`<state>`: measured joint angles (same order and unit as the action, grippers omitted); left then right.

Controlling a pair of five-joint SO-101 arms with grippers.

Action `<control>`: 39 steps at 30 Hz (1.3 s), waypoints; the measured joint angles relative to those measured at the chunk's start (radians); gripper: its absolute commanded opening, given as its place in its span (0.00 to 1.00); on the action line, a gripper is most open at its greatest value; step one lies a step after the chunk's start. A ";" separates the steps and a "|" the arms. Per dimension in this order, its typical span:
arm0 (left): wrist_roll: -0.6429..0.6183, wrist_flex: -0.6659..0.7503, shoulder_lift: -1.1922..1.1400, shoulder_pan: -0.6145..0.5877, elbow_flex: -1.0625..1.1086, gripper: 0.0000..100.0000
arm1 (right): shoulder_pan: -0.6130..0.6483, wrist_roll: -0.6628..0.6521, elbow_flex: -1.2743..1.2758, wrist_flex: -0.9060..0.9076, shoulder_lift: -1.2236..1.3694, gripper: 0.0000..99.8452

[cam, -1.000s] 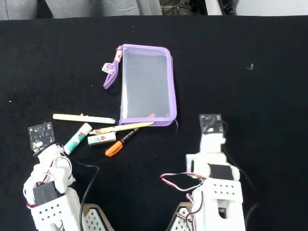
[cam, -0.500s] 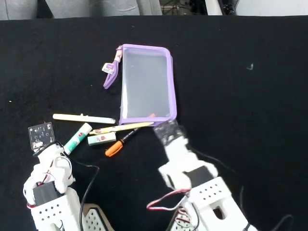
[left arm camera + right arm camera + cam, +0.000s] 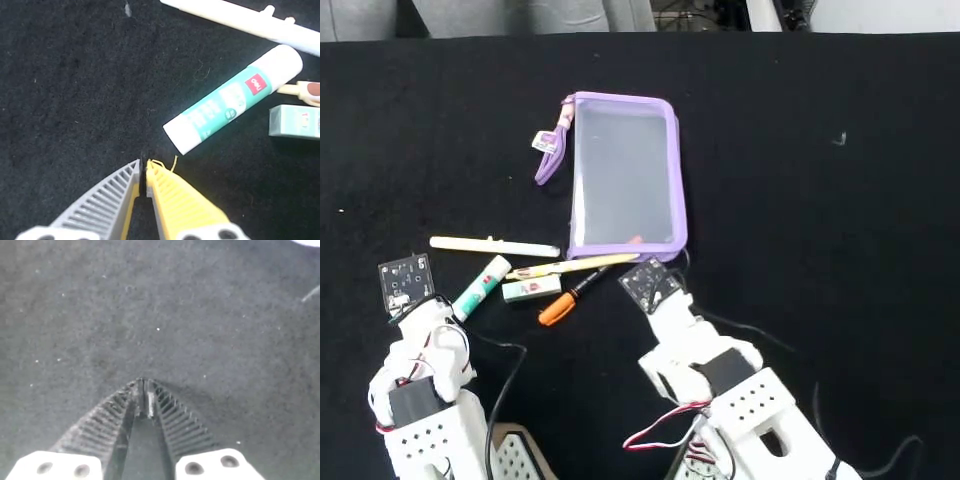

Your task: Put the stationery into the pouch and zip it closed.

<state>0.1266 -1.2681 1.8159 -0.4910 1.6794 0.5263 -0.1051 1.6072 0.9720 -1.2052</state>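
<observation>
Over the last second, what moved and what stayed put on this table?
The right gripper, shut and empty, swung leftward toward the orange-capped pen near the pouch. The left gripper, pouch, glue stick and other stationery stayed put.

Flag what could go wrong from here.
1. The pencil lies right by the marker, with its tip at the pouch edge. The right hand, shut and close by, could knock both or shift the pouch.
2. The glue stick is round and sits just ahead of the shut left hand. A nudge may roll it toward the eraser.
</observation>
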 measured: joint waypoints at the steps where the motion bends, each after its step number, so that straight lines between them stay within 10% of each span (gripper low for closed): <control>1: 0.000 0.000 0.000 0.000 0.000 0.03 | 0.000 0.000 0.000 0.002 0.000 0.01; 6: 0.000 0.000 0.000 0.000 0.000 0.03 | -0.037 -0.002 -0.063 0.068 0.005 0.01; 14: 0.000 0.000 0.000 0.000 0.000 0.03 | -0.468 0.000 -0.189 0.021 -0.192 0.03; 20: 0.000 0.000 0.000 0.000 0.000 0.03 | -0.468 -0.091 -0.265 -0.032 -0.442 0.24; 25: 0.000 0.000 0.000 0.000 0.000 0.03 | -0.351 -0.058 -0.419 0.051 -0.485 0.23; 39: 0.000 0.000 0.000 0.000 0.000 0.03 | -0.066 0.086 -1.409 0.422 0.726 0.23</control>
<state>0.1266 -1.2681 1.8159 -0.4910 1.6794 0.4603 -0.0192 0.1987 1.3940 -0.4795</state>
